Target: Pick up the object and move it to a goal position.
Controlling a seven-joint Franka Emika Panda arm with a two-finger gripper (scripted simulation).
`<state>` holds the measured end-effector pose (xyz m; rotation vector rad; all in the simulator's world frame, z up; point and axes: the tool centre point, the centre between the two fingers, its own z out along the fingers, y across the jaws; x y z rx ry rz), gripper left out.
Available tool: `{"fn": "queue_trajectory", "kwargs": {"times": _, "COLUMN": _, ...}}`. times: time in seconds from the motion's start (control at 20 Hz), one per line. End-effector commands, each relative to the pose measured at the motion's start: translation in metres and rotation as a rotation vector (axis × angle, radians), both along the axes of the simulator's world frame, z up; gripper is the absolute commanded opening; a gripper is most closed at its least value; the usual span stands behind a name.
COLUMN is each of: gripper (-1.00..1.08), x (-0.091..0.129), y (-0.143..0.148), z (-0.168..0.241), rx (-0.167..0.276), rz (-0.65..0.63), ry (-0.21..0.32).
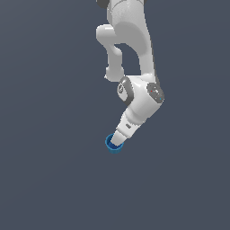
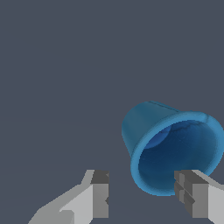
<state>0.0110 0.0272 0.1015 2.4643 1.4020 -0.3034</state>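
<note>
Spread gripper [image 2: 142,194] hangs by blue cup [image 2: 175,148], arm [image 1: 134,90] partly hiding it.

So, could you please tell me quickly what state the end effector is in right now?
End effector: open, holding nothing; the blue cup sits partly between its fingers.

- The floor [image 1: 49,179] is one plain dark grey-blue surface with no visible edges, corners or markings in either view.
- A small bright blue cup [image 1: 109,144] sits on it; in the wrist view the cup [image 2: 175,144] looks tilted, its hollow showing.
</note>
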Motion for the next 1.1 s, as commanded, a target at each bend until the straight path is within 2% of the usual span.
{"fn": "queue_trajectory", "kwargs": {"times": 0.0, "gripper": 0.28, "x": 0.0, "y": 0.0, "z": 0.0, "rx": 0.0, "rz": 0.0, "ry": 0.0}}
{"fn": "queue_trajectory", "kwargs": {"times": 0.6, "gripper": 0.28, "x": -0.002, "y": -0.01, "z": -0.028, "rx": -0.002, "rz": 0.008, "ry": 0.002}}
{"fn": "queue_trajectory", "kwargs": {"times": 0.65, "gripper": -1.0, "x": -0.002, "y": -0.01, "z": -0.028, "rx": -0.002, "rz": 0.008, "ry": 0.002}}
{"fn": "queue_trajectory", "kwargs": {"times": 1.05, "gripper": -1.0, "x": -0.002, "y": -0.01, "z": -0.028, "rx": -0.002, "rz": 0.008, "ry": 0.002}}
